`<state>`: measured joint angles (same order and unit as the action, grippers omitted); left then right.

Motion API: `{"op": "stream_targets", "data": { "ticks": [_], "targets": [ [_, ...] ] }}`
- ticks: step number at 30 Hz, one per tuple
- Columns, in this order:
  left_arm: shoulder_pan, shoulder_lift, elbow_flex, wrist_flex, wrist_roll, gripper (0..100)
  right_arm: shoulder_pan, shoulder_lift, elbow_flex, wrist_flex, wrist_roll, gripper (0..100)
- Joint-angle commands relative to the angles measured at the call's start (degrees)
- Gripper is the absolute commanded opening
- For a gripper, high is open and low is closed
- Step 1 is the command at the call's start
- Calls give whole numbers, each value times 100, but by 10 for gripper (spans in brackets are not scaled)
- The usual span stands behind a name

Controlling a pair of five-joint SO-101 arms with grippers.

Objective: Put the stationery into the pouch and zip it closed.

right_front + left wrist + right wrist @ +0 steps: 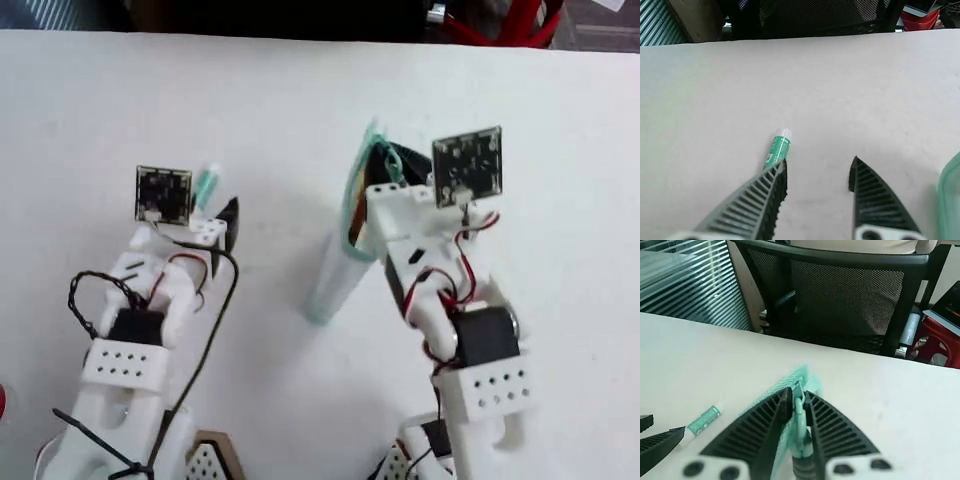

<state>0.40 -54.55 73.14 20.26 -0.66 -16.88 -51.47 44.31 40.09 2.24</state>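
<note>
right gripper (pixel 796 401) is pinched tight on the zip edge of the teal mesh pouch (pixel 801 377); its contents cannot be made out. left of the pouch, left gripper (pixel 817 175) gapes wide and empty, with the green glue stick just beside one finger.

Teal pouch (pixel 335 275) upright on edge; green glue stick lying flat, apart.
</note>
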Motion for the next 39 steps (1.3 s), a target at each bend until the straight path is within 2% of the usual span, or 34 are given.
{"op": "stream_targets", "data": {
  "ticks": [1,3,6,11,15,18,23,29,33,39],
  "targets": [
    [-391,-57,-308,-53,62,212,321,734,-281,268,62,18],
    [-637,286,-765,431,114,211,585,1051,-527,444,-316,18],
    [-725,1235,-1521,932,290,213,602,1429,-949,980,-923,18],
    [-734,2545,-2338,818,369,214,593,1604,-1152,1200,-888,18],
    [-910,3626,-3244,897,35,215,593,1604,-1152,1200,-888,18],
    [-980,4681,-4369,1644,-70,215,593,1604,-1143,1209,-888,18],
    [-866,6308,-6347,3042,-651,207,593,1604,-1143,1226,-888,18],
    [-831,7732,-8334,3912,-686,201,549,1604,-1134,1226,-888,18],
    [-743,8646,-9530,4765,-686,207,549,1604,-1134,1226,-888,18],
    [-743,10009,-11314,5459,-686,207,549,1604,-1125,1235,-888,18]
  ]
}}
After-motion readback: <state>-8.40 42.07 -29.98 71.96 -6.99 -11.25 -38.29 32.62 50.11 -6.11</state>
